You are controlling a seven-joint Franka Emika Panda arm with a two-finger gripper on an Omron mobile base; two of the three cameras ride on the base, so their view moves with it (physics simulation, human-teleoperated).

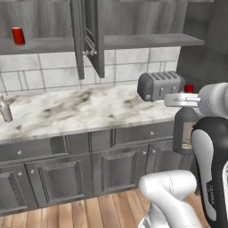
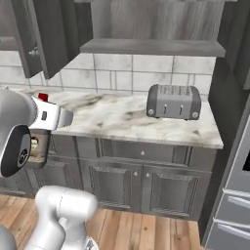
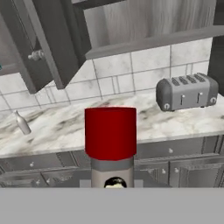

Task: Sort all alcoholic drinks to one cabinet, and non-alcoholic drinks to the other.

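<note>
Presently the gripper [image 1: 182, 101] is clamped on the squat dark bottle [image 1: 185, 131], taking it just below its red cap [image 3: 110, 132] so the body hangs upright beneath the hand.

Landmark: toaster [image 1: 159, 85] on the marble counter [image 1: 80, 111].
- Held bottle: in front of the toaster, out past the counter's front edge, off any surface. Judged a carry posture, cap up so the bottle stays level on the way to a shelf.
- Open cabinet shelf [image 2: 151, 47]: directly above the toaster, nothing seen on it. Judged the likely home for the alcoholic drinks.
- Red soda can [image 1: 18, 35]: well to the left of the toaster and higher, on the other cabinet's shelf [image 1: 38, 44], beyond the open doors [image 1: 89, 38]; so the non-alcoholic side looks claimed.
- Slim pale bottle [image 3: 22, 122]: on the counter, far left of the toaster, not yet sorted.
</note>
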